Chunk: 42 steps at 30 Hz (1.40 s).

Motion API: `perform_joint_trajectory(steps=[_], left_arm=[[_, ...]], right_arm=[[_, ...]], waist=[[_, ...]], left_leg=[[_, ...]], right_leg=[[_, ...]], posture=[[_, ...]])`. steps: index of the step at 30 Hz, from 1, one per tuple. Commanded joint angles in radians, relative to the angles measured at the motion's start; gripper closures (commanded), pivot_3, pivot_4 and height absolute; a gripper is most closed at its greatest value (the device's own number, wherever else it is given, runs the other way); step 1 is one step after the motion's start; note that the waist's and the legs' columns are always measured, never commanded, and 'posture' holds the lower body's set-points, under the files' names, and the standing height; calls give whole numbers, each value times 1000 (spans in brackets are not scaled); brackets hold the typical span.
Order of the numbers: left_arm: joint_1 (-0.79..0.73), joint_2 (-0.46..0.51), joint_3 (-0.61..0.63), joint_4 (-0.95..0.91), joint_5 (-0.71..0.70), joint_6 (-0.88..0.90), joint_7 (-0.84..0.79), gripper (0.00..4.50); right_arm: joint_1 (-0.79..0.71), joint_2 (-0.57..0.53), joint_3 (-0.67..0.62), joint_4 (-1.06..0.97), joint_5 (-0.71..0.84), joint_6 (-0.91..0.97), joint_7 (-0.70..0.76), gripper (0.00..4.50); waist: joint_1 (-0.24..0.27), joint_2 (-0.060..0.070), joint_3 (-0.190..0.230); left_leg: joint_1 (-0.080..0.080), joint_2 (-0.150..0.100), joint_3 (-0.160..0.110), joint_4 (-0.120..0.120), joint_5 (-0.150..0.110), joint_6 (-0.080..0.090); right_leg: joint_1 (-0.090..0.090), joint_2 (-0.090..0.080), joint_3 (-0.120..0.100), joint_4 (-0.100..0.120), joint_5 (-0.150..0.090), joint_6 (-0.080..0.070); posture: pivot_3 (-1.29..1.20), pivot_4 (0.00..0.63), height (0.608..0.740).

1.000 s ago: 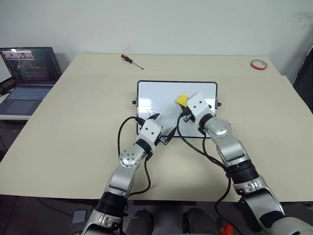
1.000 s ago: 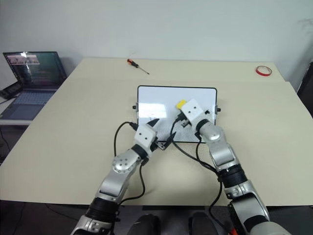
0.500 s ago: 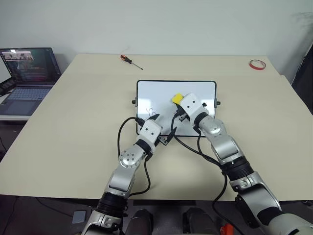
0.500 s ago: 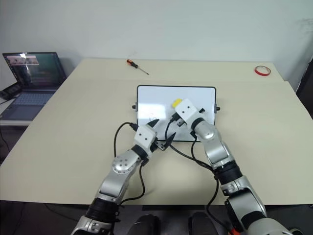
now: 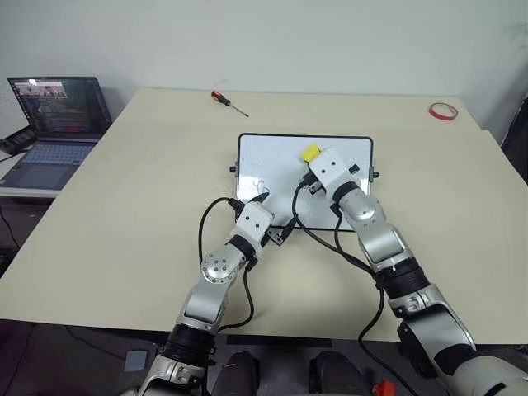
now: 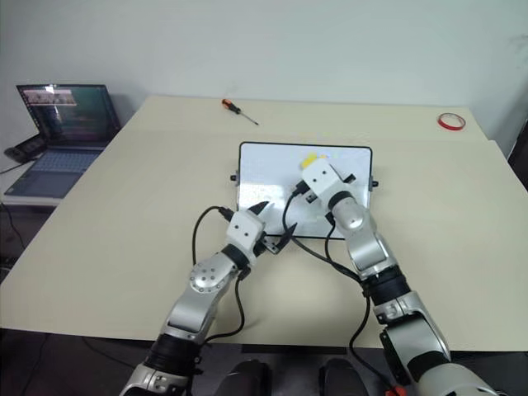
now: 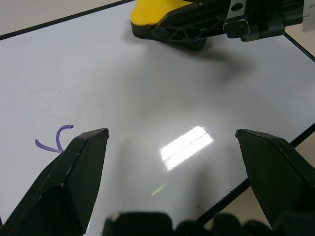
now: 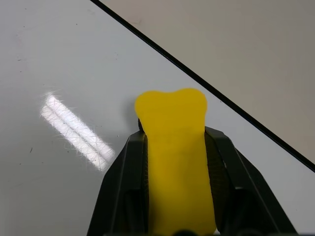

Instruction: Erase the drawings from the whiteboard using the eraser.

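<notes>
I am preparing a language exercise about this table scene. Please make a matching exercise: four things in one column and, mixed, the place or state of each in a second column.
Things
1. eraser
2. screwdriver
3. tape ring
4. laptop

Places or states
a. open, on a low surface left of the table
b. clamped in the right gripper, over the whiteboard
c. far right corner of the table
d. far side of the table, beyond the whiteboard's left end

Pairs: 1-b, 2-d, 3-c, 4-a

Bright even light; glare streak on whiteboard (image 7: 187, 147).
</notes>
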Motion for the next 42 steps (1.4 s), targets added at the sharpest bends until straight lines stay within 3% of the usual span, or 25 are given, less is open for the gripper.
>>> perform_joint_trajectory(steps=[1,11,18,28,36,42], left_arm=[[-1,-1,-6,-49,0,-2,0,0],[41,10,-2,-98,4,2,3,0],[127,44,29,-184,24,6,40,0],[282,-1,99,-265,7,-1,145,0],[237,-17,114,-204,3,-19,161,0],[225,-26,111,-168,-18,-30,147,0]], right_arm=[[23,-11,-44,-17,26,14,20,3299],[198,-55,-73,-300,158,59,205,3299],[303,-95,-80,-436,181,79,248,3299],[344,-82,-95,-504,171,122,212,3299],[291,-55,-75,-454,153,93,196,3299],[163,9,-27,-333,127,32,164,3299]], waist=[[0,0,0],[-1,0,0],[-3,1,1],[1,1,1],[-2,1,1],[-3,1,1]], left_leg=[[0,0,0,0,0,0],[-4,1,0,-5,0,0],[-9,1,0,-5,0,0],[-10,1,-1,-4,0,0],[-9,1,-1,-4,0,0],[-9,1,0,-5,0,0]], right_leg=[[0,0,0,0,0,0],[-2,0,0,-8,0,0],[-6,0,0,-9,0,0],[-6,0,0,-9,0,0],[-6,0,-1,-9,0,0],[-6,0,-1,-9,0,0]], posture=[[0,150,740],[0,150,740],[0,150,740],[0,150,740],[0,150,740],[0,150,740]])
